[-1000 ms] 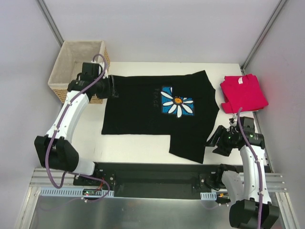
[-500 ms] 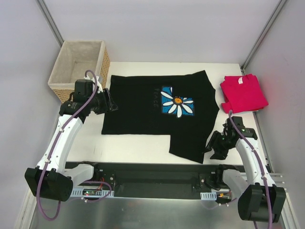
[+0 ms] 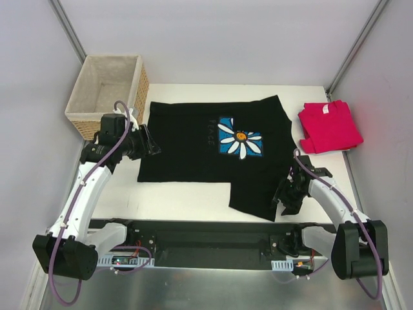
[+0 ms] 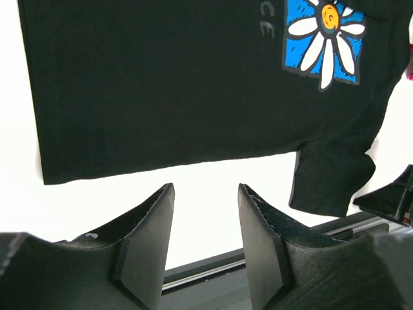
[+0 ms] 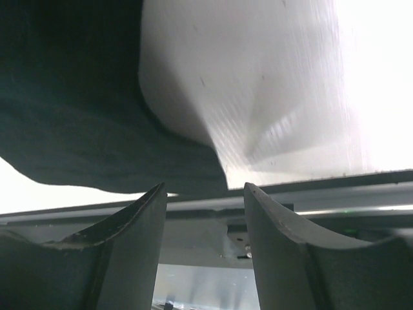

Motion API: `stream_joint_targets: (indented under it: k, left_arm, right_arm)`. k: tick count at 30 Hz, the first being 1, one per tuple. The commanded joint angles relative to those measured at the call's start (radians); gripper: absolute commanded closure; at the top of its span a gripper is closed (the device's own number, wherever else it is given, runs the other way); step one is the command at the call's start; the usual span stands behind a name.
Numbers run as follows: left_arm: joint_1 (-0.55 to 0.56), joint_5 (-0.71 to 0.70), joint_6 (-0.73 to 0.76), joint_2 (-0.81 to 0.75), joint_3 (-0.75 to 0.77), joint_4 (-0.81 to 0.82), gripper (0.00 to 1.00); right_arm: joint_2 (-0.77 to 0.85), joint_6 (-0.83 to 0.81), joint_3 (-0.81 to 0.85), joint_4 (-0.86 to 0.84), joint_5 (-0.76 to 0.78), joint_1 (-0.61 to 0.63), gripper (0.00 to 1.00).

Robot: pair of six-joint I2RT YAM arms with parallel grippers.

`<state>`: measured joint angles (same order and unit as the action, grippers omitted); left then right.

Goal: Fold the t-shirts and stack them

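Note:
The black t-shirt point(image 3: 193, 145) lies spread flat on the white table, its blue daisy print point(image 3: 240, 137) facing up and one sleeve point(image 3: 258, 194) reaching toward the near edge. The red t-shirt point(image 3: 329, 126) sits folded at the back right. My left gripper point(image 3: 153, 147) hovers at the black shirt's left hem, open. In the left wrist view the left gripper point(image 4: 205, 188) holds nothing, with the black shirt point(image 4: 168, 90) beyond it. My right gripper point(image 3: 282, 196) is at the sleeve's near right corner. In the right wrist view the right gripper point(image 5: 204, 188) is open, just short of the sleeve edge point(image 5: 77, 97).
A wicker basket point(image 3: 82, 77) with pale lining stands at the back left, close behind my left arm. A metal rail point(image 3: 213, 236) runs along the table's near edge, just below the sleeve. Bare white table point(image 3: 181, 197) shows between the shirt's hem and the rail.
My left gripper has moved from the shirt's back left corner toward me along the left hem. My right gripper has come down to the sleeve's corner.

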<state>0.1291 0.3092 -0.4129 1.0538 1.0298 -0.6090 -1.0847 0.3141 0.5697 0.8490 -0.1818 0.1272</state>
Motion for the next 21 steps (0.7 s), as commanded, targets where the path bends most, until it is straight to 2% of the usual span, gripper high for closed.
stream_joint_targets:
  k: [1,11,15,21]
  left_arm:
    - [-0.006,0.013,-0.027,-0.046,-0.023,0.028,0.56]
    - [-0.006,0.001,-0.035,-0.109,-0.011,0.026,0.55]
    - [-0.006,-0.005,-0.037,-0.103,-0.001,0.023,0.55]
    - [-0.006,-0.028,-0.038,-0.1,-0.007,0.014,0.55]
  right_arm:
    - [-0.044,0.023,0.002,-0.065,0.018,0.014,0.46]
    - [-0.164,0.017,0.027,-0.148,0.01,0.046,0.48]
    - [-0.188,0.016,0.022,-0.169,0.005,0.054,0.55]
    - [-0.193,0.016,0.002,-0.199,-0.018,0.06,0.86]
